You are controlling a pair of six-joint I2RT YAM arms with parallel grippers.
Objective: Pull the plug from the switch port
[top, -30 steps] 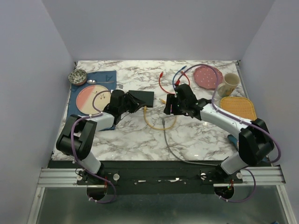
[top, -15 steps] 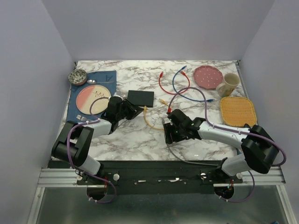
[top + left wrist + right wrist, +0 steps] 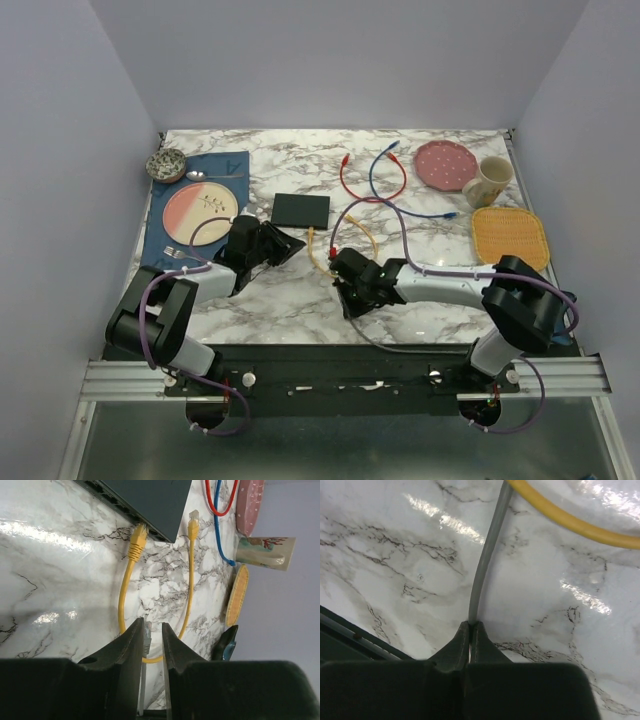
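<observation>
1. The switch (image 3: 301,209) lies flat on the desk (image 3: 270,300), with the yellow plug (image 3: 137,536) seated in its edge port.
2. Left fingers (image 3: 137,635) stand a slit apart, holding nothing.
3. Right fingers (image 3: 465,637) pinch the grey cable (image 3: 487,565) (low over the marble).

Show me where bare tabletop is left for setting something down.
Bare marble: the far strip behind the switch, between blue mat and red cable; also the near stretch between the left tool and the gray cable pinched in the right tool. Crowded: loose cables beside the switch, dishes along both sides.
</observation>
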